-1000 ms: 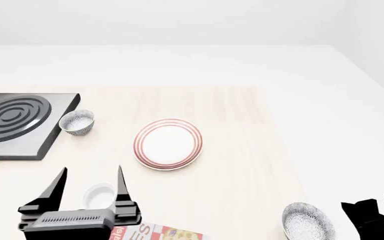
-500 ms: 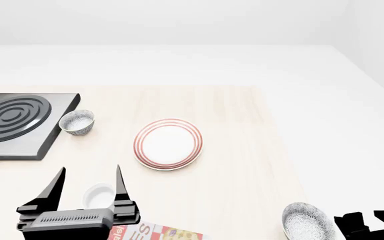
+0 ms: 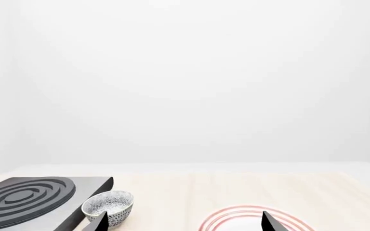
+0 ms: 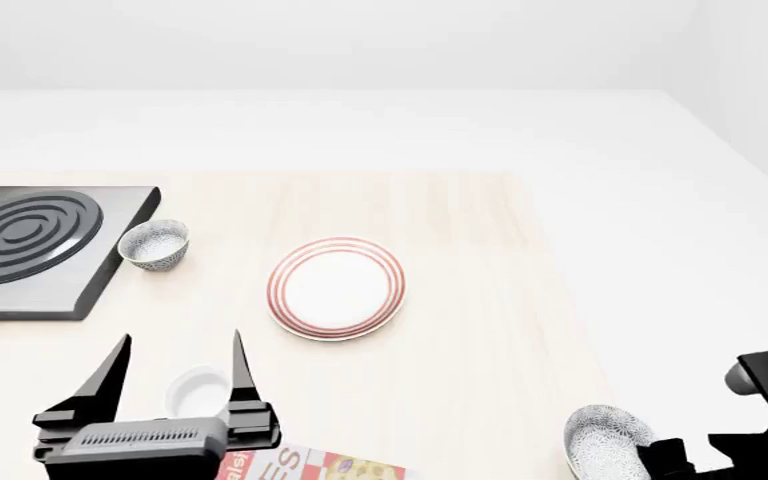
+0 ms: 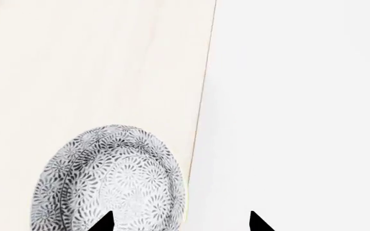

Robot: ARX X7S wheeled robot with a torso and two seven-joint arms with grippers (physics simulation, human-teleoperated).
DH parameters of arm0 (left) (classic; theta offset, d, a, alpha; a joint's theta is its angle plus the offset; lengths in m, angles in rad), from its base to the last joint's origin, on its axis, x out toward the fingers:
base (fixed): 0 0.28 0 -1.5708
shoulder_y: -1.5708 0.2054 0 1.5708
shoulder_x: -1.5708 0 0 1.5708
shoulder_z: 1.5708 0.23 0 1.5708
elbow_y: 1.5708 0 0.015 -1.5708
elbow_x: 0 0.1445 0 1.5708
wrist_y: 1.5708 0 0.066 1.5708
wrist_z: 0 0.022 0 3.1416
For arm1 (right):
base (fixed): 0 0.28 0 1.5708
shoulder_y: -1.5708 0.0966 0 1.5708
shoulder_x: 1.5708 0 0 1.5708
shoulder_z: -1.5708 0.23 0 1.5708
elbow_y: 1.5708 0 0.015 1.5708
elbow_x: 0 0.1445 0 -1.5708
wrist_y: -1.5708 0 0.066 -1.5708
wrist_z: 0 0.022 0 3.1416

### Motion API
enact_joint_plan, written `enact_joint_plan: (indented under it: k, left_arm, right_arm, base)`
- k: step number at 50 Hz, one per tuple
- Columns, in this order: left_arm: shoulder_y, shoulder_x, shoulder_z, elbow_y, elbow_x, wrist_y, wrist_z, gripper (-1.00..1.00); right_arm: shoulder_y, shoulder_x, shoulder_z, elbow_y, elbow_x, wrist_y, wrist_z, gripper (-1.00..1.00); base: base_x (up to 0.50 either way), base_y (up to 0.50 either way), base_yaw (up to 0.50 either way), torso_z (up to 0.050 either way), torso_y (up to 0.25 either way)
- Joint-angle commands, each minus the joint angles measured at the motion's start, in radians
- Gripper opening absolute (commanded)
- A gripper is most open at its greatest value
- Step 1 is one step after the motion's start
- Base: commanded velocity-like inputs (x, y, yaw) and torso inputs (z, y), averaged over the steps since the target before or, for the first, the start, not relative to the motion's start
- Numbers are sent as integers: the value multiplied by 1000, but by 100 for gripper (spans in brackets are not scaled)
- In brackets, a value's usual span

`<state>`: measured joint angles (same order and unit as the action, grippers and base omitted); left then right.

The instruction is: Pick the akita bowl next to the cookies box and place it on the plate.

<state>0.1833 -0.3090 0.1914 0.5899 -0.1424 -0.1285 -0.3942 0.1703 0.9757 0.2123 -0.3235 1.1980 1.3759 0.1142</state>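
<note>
the table (image 4: 478,330) carries the red-ringed plate (image 4: 336,288) mid-way; the cookies box (image 4: 317,466) at its near edge. the akita bowl (image 4: 611,442), grey-speckled, sits near its right edge, right gripper (image 5: 179,222) fingers spread over it. left gripper (image 4: 177,372) spread too.

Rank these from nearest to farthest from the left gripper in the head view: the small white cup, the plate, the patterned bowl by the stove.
1. The small white cup, between the open fingers of the left gripper.
2. The plate, ahead and toward the right side.
3. The patterned bowl, farther ahead, beside the black stove.

The plate and this bowl are close; the order is a judgement.
</note>
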Motion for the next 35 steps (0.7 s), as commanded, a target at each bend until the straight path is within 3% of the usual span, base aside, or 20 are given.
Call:
enact_joint_plan:
  k: [1,35]
  left_arm:
    - [0,-5,3,2,-2,-1,-6,100]
    - [0,-16,8,8,-10,0,-19,100]
  right_arm:
    - [114,-73,-48,10,-52,91,-4,100]
    - [83,-97,-195,121,-168,-72,-82,100]
  base:
    - [0,0,0,0,0]
    - [0,0,0,0,0]
